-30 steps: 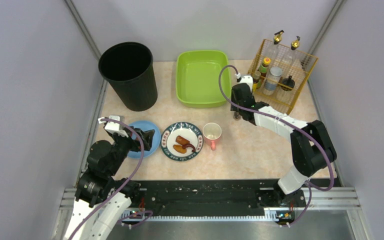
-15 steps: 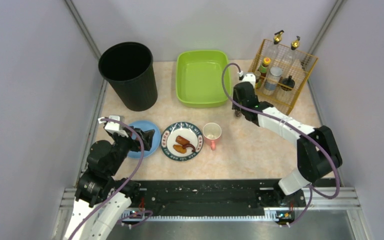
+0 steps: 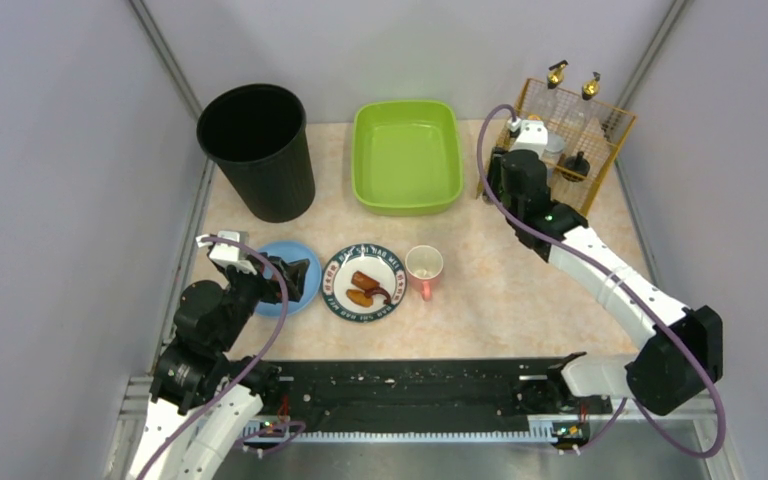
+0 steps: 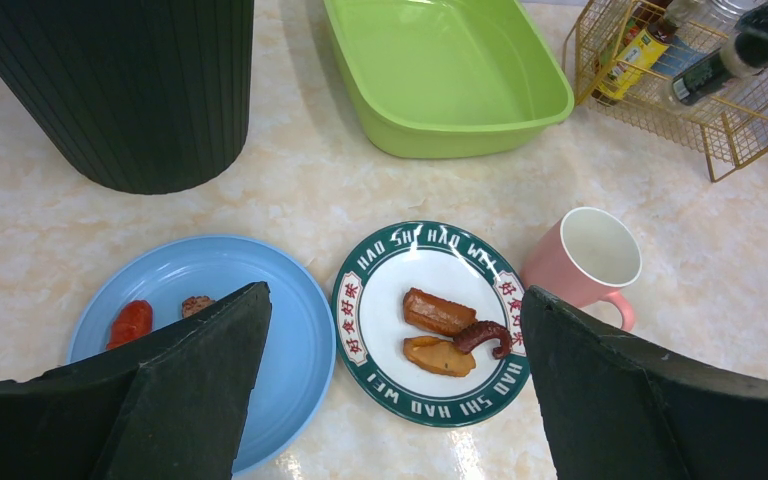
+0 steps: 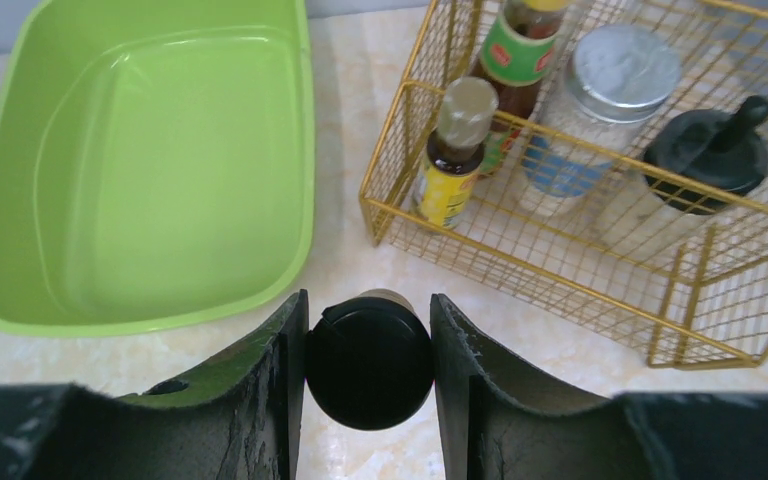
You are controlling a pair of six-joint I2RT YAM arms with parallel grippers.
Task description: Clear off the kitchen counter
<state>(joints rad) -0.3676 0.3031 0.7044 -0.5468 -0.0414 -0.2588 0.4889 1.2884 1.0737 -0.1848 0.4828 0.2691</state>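
The right tool (image 5: 368,300) pinches a black-capped bottle (image 5: 369,365) at one o'clock over the table (image 3: 500,290), beside the wire basket (image 5: 560,270); the left tool (image 4: 392,300) hangs spread at eight o'clock.

The right hand (image 5: 368,335) grips a black-capped bottle (image 5: 370,368) between the green tub (image 5: 80,300) and gold wire rack (image 5: 600,290).

**Counter and its load.** We observed a beige, faintly speckled stone-look kitchen counter (image 3: 500,290) bearing six items. Along its far edge stood, from left to right, a tall black ribbed plastic bin (image 3: 258,150), a lime-green rectangular plastic tub (image 3: 406,160) and a gold wire basket (image 5: 392,165). Nearer the front we noted a row: a round blue plate (image 4: 220,275), a round white plate with a green lettered rim (image 4: 430,245) just beside it, and an upright pink ceramic mug (image 4: 585,255) just right of that plate.
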